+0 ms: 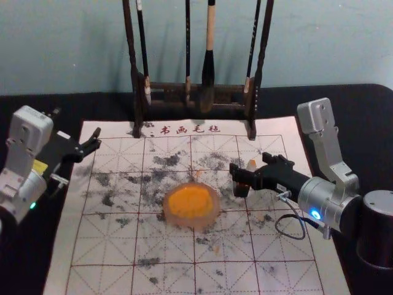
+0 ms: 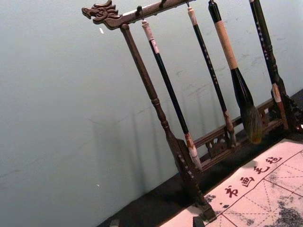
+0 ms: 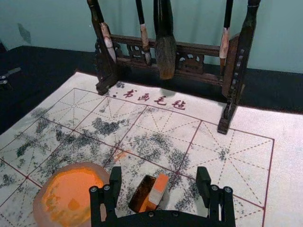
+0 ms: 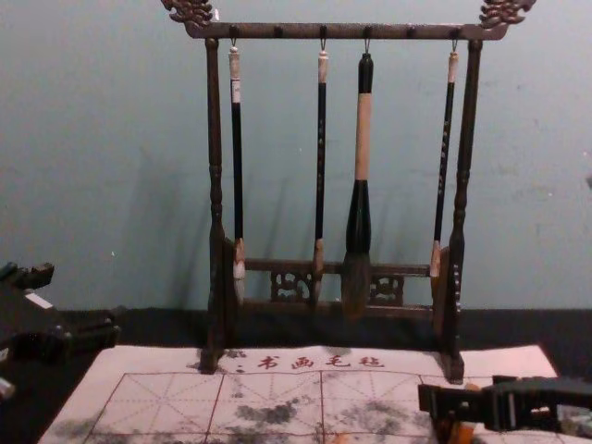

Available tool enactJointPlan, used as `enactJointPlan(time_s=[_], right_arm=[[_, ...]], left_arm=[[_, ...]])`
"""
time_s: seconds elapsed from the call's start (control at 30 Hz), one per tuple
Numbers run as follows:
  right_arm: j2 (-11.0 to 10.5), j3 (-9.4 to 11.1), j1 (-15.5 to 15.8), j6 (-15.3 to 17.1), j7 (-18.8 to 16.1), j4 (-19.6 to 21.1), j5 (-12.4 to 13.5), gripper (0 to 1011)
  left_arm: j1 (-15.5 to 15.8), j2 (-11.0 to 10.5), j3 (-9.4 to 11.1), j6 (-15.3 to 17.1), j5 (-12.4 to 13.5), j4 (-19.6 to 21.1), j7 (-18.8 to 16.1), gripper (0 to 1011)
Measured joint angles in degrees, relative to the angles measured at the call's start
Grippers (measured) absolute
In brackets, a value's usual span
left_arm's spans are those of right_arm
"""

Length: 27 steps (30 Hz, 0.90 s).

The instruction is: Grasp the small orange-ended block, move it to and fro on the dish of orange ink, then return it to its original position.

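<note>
My right gripper [image 1: 252, 166] is open over the mat's right part. In the right wrist view, the small orange-ended block [image 3: 159, 190] stands tilted against a dark brown piece [image 3: 141, 194], between the open fingers of the right gripper [image 3: 158, 182] but untouched as far as I can tell. The block's orange end [image 1: 252, 165] shows in the head view behind the near finger. Left of it lies the round dish of orange ink [image 1: 190, 204], also in the right wrist view as a dish [image 3: 71, 196]. My left gripper [image 1: 76, 123] hangs idle and open at the mat's left edge.
A wooden rack [image 4: 342, 31] with several hanging brushes stands at the mat's back edge, just beyond the block. The ink-stained mat [image 1: 166, 279] lies over the dark table, with a plain wall behind.
</note>
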<state>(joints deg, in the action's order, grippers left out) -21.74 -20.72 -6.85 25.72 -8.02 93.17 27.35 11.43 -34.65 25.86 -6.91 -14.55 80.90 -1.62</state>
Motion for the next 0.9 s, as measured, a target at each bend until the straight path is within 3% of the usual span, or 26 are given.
enactJointPlan(time_s=[0.57,0.9], right_arm=[[-0.1,0.0,0.0,0.0,0.0,0.0,0.2,993],[-0.1,0.0,0.0,0.0,0.1,0.1,0.3,729]], left_arm=[[0.0,0.0,0.0,0.0,0.0,0.0,0.0,1001],[0.0,0.0,0.0,0.0,0.0,0.0,0.0,1001]])
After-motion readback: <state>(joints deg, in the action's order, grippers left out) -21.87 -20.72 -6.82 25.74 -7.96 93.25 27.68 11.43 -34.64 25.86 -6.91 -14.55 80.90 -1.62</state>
